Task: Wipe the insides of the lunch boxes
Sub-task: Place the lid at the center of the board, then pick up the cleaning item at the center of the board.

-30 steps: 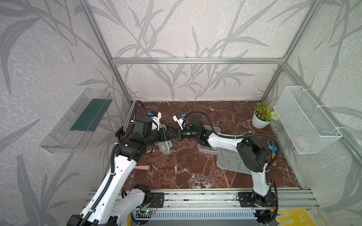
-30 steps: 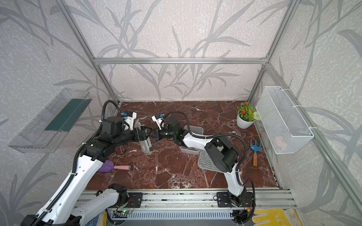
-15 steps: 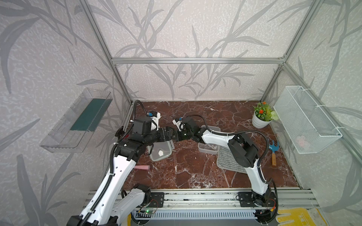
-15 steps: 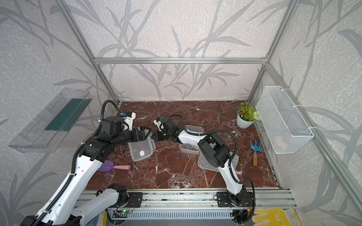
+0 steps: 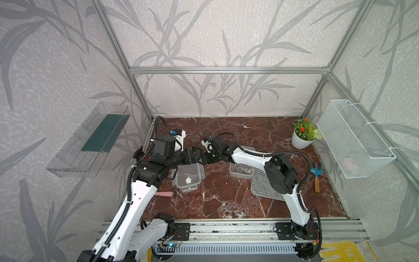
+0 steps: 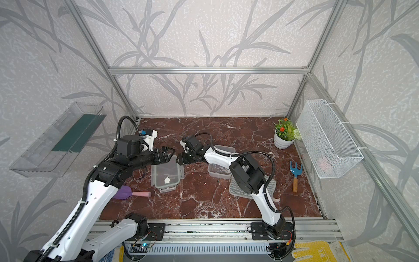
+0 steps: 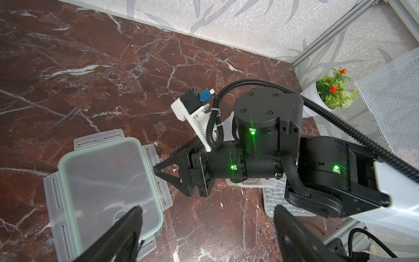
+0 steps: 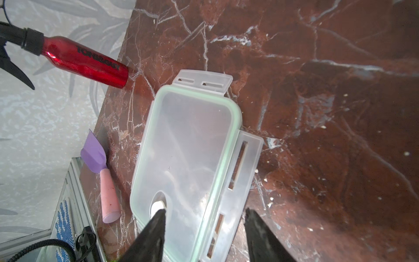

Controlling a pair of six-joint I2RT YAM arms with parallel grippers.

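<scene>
The lunch box [image 5: 241, 170] [image 6: 218, 171], a small translucent tub, stands open on the marble floor under my right forearm. Its clear lid [image 5: 188, 177] [image 6: 166, 175] with a grey-green rim lies flat to the left of it, white vent showing. My right gripper [image 8: 205, 213] [image 6: 181, 158] hovers over the lid's [image 8: 188, 154] side clip, open, its fingers straddling the rim without touching it. My left gripper [image 7: 208, 211] [image 6: 168, 154] is open and empty high above the lid's [image 7: 106, 181] far end, facing the right gripper.
A grey striped cloth [image 5: 263, 184] lies beside the tub. A blue hand fork [image 5: 317, 174], a potted plant [image 5: 302, 133] and a white mesh basket [image 5: 353, 138] are at the right. A purple scraper [image 6: 131, 193], a red spray bottle [image 8: 86, 61] and a clear wall tray [image 5: 90, 140] are at the left.
The lid, held upright between the grippers a second ago, was laid flat on the floor. My right gripper has since opened and let it go. The left gripper stayed open.
</scene>
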